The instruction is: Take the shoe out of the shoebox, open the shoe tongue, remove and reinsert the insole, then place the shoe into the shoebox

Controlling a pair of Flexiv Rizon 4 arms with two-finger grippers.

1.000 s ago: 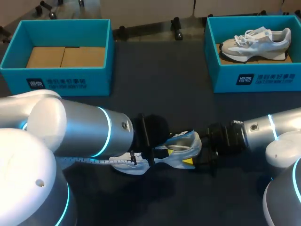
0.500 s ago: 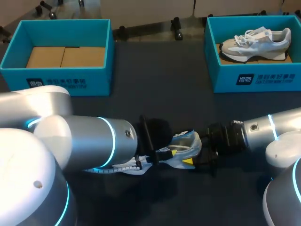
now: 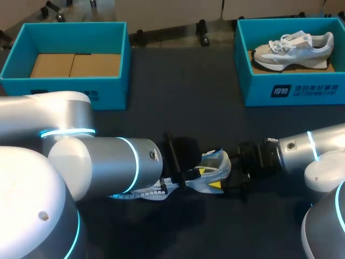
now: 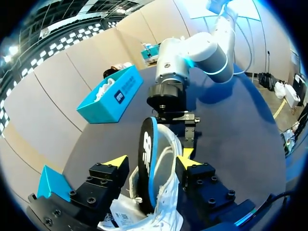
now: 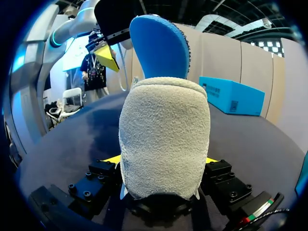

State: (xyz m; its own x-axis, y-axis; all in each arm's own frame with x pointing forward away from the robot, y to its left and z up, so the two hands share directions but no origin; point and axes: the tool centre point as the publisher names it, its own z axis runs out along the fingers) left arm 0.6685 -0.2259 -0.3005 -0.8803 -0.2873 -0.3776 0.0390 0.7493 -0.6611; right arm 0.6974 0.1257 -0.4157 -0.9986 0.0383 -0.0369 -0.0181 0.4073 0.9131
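A white and grey shoe (image 3: 213, 171) lies on the dark table between my two grippers. My right gripper (image 3: 223, 183) is shut on its fuzzy grey heel (image 5: 163, 134), a yellow tip showing at each side. A blue-edged insole (image 4: 146, 163) stands up out of the shoe's opening, its blue face (image 5: 161, 45) rising above the heel. My left gripper (image 4: 151, 159) straddles that insole, open, with one yellow fingertip (image 5: 108, 57) standing clear of it. The empty teal shoebox (image 3: 64, 86), lined with cardboard, is at the far left.
A second teal shoebox (image 3: 302, 89) at the far right holds another white shoe (image 3: 294, 47). My bulky left arm (image 3: 97, 162) covers the near left of the table. Dark tabletop lies bare between the two boxes.
My left arm has swung rightward, bringing its gripper closer over the shoe's opening. The shoe and my right arm have kept still.
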